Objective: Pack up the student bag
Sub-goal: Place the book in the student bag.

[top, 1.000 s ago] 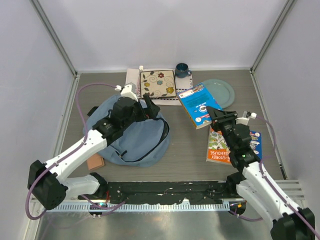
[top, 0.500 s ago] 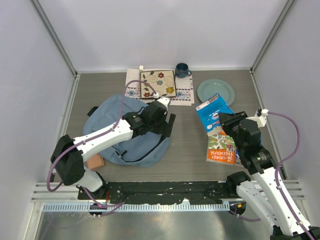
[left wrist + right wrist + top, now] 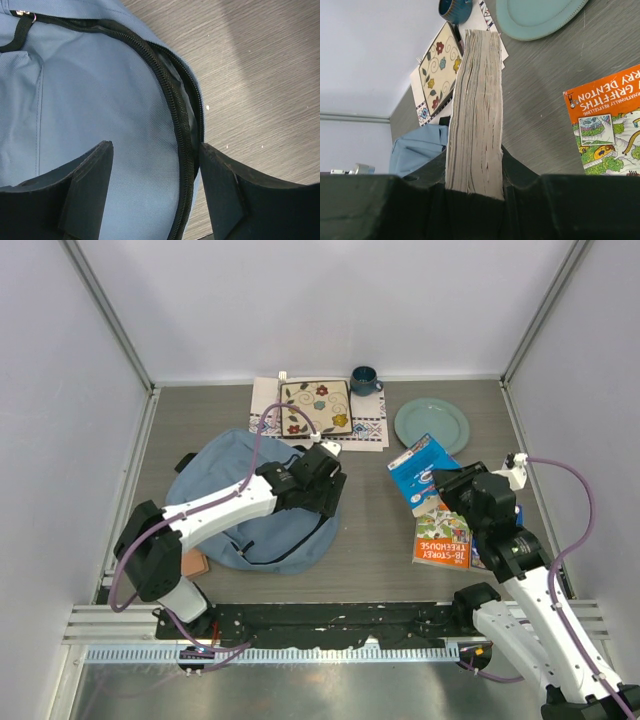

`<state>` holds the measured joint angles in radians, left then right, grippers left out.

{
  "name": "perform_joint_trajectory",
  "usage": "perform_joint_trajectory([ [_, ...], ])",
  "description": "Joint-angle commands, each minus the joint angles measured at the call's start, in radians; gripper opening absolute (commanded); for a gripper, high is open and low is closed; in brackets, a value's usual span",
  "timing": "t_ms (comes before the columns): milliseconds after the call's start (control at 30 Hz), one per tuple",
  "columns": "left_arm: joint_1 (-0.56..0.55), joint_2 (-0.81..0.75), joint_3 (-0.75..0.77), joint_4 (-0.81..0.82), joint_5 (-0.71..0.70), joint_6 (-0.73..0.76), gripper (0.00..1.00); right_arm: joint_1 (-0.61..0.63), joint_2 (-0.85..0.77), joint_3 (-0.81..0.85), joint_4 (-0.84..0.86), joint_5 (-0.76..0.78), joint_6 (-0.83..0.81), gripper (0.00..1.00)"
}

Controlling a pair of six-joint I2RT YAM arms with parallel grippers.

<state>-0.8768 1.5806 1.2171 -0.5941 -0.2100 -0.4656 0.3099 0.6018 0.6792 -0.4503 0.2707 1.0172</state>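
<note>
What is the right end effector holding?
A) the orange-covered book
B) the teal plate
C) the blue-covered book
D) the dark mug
C: the right wrist view shows the right end effector clamped on the page edge of the blue-covered book; the plate, mug and orange-covered book lie free of it.

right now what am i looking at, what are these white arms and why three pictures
Two white robot arms are bolted at the near edge of a table, each ending in a two-finger gripper. One picture looks down from above; the other two come from cameras on the wrists. The left gripper hangs open over the bag, by its zipper. The right gripper clamps a blue book, seen edge-on in its wrist view. Also on the table: an orange book, a plate, a mug and a patterned mat.
</note>
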Motion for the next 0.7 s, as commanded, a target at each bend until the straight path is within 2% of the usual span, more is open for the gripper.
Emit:
perform_joint_trajectory([
  [0,-0.004,0.002,0.038,-0.013,-0.015,0.001,0.7,-0.003,0.0,0.052,0.093,-0.01,0.001,0.01],
  [67,-0.004,0.01,0.041,-0.022,-0.022,0.002,0.67,-0.003,0.003,0.051,0.096,-0.014,0.001,0.01],
  [100,-0.004,0.013,0.042,-0.024,-0.025,0.002,0.6,-0.003,0.004,0.048,0.096,-0.016,0.001,0.01],
  [167,-0.005,0.013,0.042,-0.029,-0.025,0.002,0.53,-0.003,0.006,0.049,0.096,-0.021,0.003,0.01],
  [200,-0.004,0.012,0.042,-0.027,-0.025,0.001,0.46,-0.003,0.006,0.049,0.096,-0.021,0.003,0.01],
  [400,-0.004,-0.005,0.039,-0.019,-0.037,-0.001,0.22,-0.002,0.012,0.046,0.094,-0.03,0.001,0.01],
  [667,-0.004,-0.053,0.05,-0.042,-0.141,0.004,0.14,-0.003,0.038,0.065,0.116,-0.128,-0.055,0.01],
])
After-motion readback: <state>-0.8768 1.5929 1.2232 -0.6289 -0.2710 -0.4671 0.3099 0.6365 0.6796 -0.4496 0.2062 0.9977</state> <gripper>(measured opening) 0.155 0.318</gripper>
